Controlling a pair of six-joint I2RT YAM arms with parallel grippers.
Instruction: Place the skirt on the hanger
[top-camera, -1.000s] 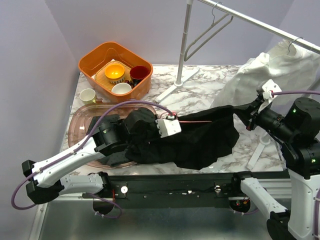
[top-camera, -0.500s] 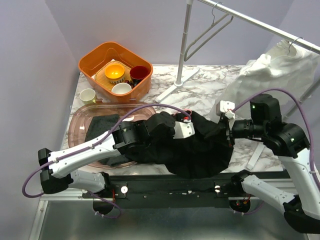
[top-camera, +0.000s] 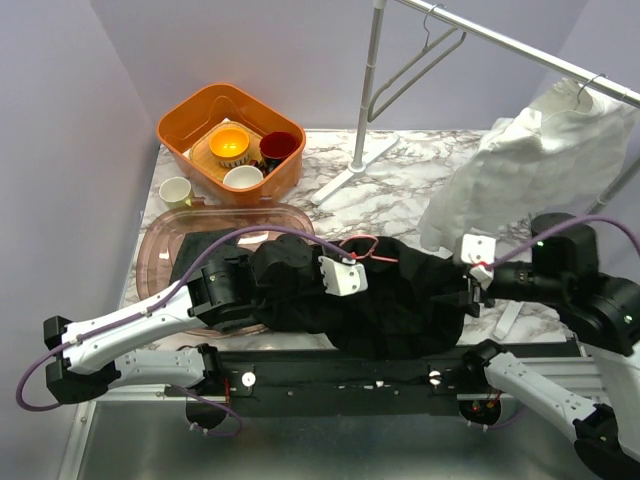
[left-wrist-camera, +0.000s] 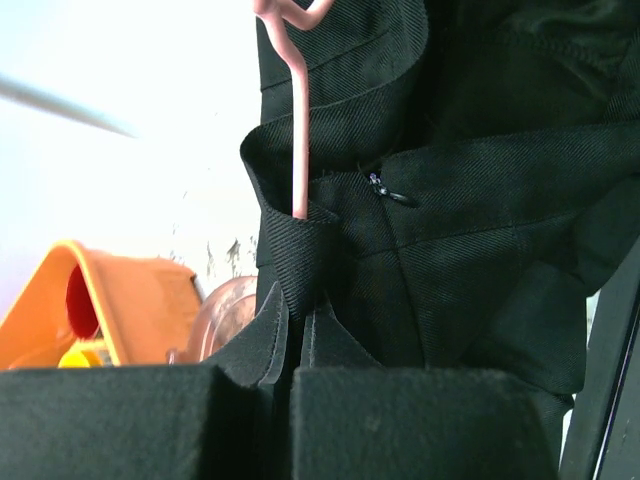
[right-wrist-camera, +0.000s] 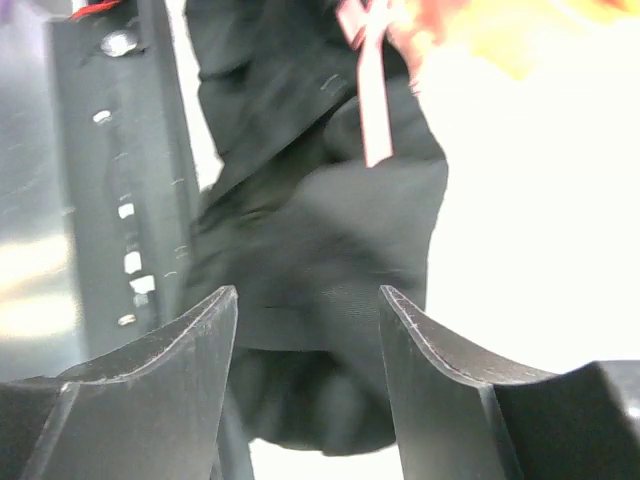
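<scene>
L gripper (left-wrist-camera: 275, 372): clamped on a fold of the black skirt (top-camera: 405, 300). Pink hanger (left-wrist-camera: 300, 130) rod enters the fabric just above the pads. Vs 0.5 s ago, L wrist has drawn back left, toward the pink tray (top-camera: 160, 242). R gripper (right-wrist-camera: 305, 300): fingers spread, nothing between them. It has backed off right and now sits just beside the skirt's R edge. Skirt hangs bunched above the marble table (top-camera: 390, 195), L end over the tray, hanger hook showing on top.
</scene>
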